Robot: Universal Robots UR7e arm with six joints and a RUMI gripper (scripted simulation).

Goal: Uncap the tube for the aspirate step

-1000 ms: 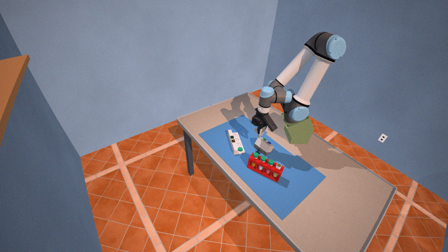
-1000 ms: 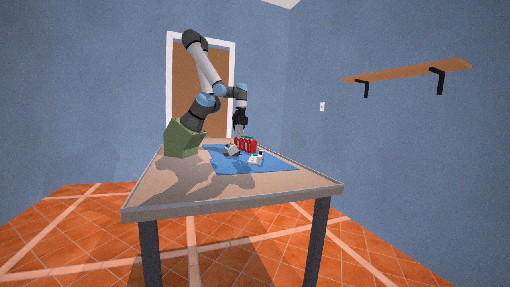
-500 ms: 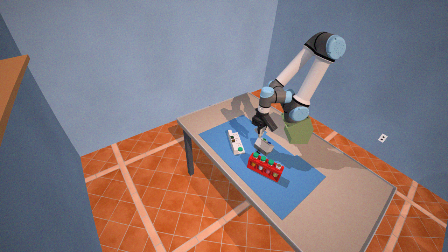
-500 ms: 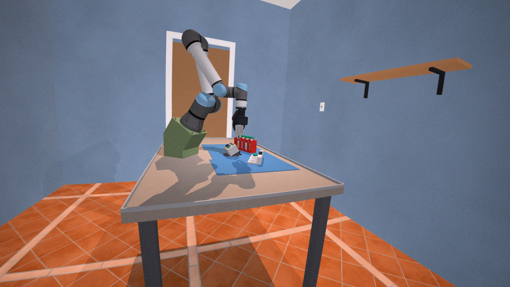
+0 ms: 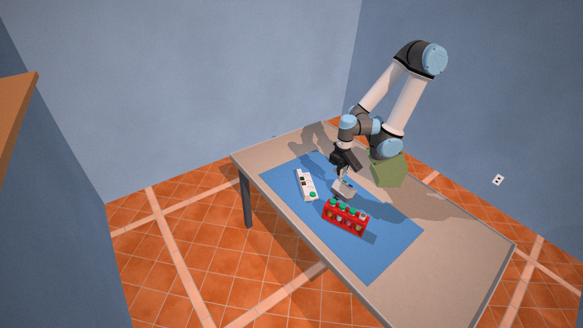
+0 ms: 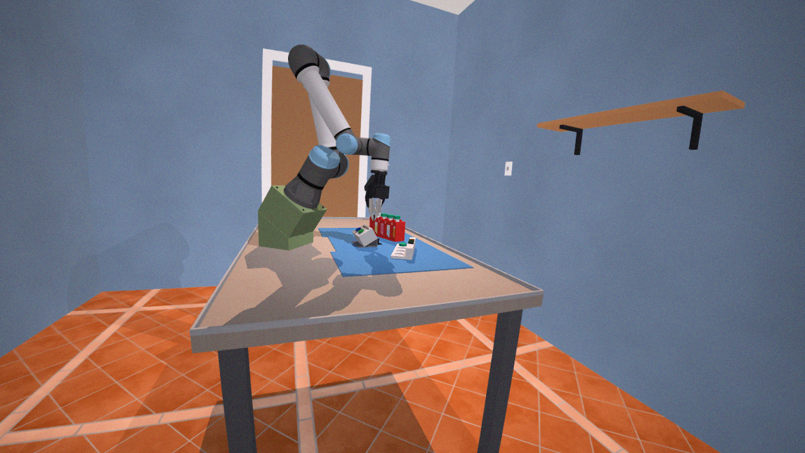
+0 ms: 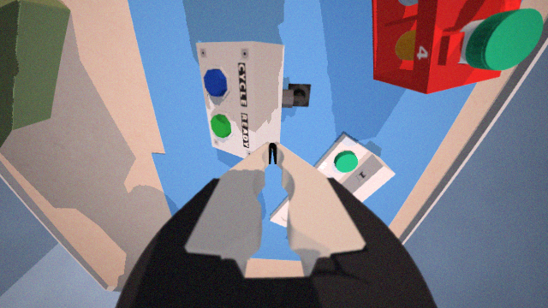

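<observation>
Blue walls and orange tiles surrounded the worktop point(image 5: 456, 244) point(image 6: 281, 307), its blue mat point(image 5: 366, 261) point(image 6: 394, 264) carrying the task's pieces.
The tool point(image 5: 340, 177) point(image 6: 375, 217) point(image 7: 271, 144), pressed together, pinched nothing and overlapped part of the cap tray point(image 7: 377, 171) in the wrist view; tube 1's green cap point(image 5: 312, 194) point(image 6: 402, 244) point(image 7: 346, 161) sat in nest 1. That view cut off the red tube rack point(image 5: 345, 222) point(image 6: 397, 229) point(image 7: 394, 68). Open mat separated tray from key housing point(image 5: 343, 191) point(image 6: 366, 235) point(image 7: 261, 94); the lamps' state was hard to make out.

Green cap point(image 5: 312, 194) point(image 6: 402, 244) point(image 7: 346, 161) in nest 1; tube 1 point(image 5: 362, 216) uncapped, upright.
</observation>
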